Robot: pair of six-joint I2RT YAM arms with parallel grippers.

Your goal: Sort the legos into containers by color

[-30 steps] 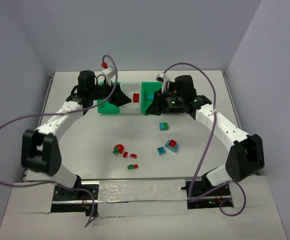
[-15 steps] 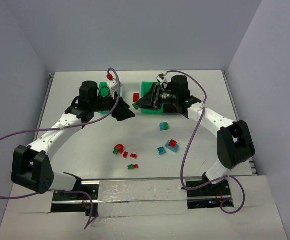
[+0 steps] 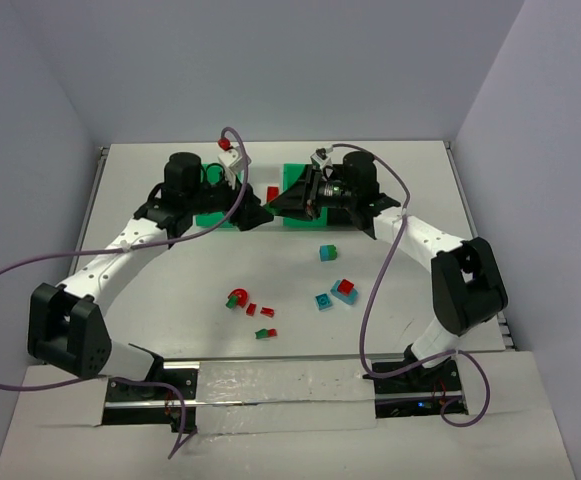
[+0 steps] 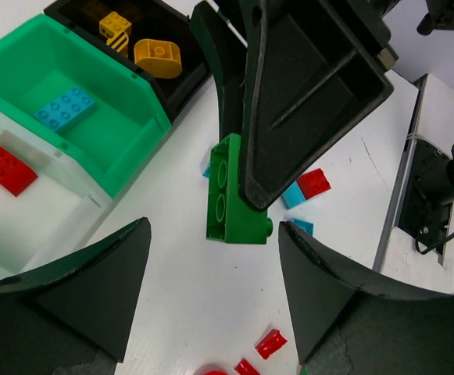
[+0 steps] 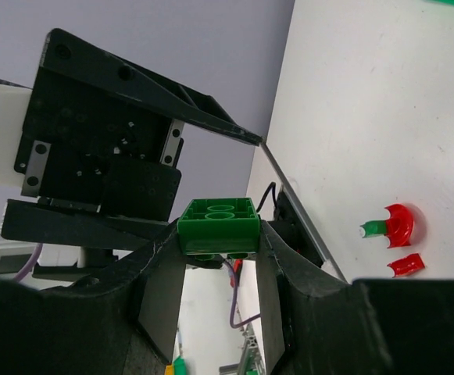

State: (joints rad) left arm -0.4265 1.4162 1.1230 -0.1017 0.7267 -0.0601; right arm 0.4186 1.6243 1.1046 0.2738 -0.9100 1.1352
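Note:
My right gripper (image 5: 219,258) is shut on a green lego (image 5: 219,226), held sideways in the air in front of the containers. In the left wrist view that green lego (image 4: 234,191) hangs from the right gripper's black finger (image 4: 305,86). Its lower end is level with the tips of my open left gripper (image 4: 211,289) and touches neither finger. From above, the left gripper (image 3: 258,215) and right gripper (image 3: 278,207) meet tip to tip. The black bin (image 4: 191,74) holds yellow pieces, the green bin (image 4: 125,117) a blue brick, and the white bin (image 4: 62,211) a red brick.
Loose legos lie mid-table: a cyan-green one (image 3: 327,252), a red-on-cyan stack (image 3: 344,290), a cyan one (image 3: 323,301), a red arch piece (image 3: 238,298), small red bits (image 3: 267,312) and a green-red piece (image 3: 265,333). A second green bin (image 3: 210,217) sits under the left arm.
The left arm has swung right and the right gripper has turned left with the green lego. The two grippers now face each other closely in front of the bins.

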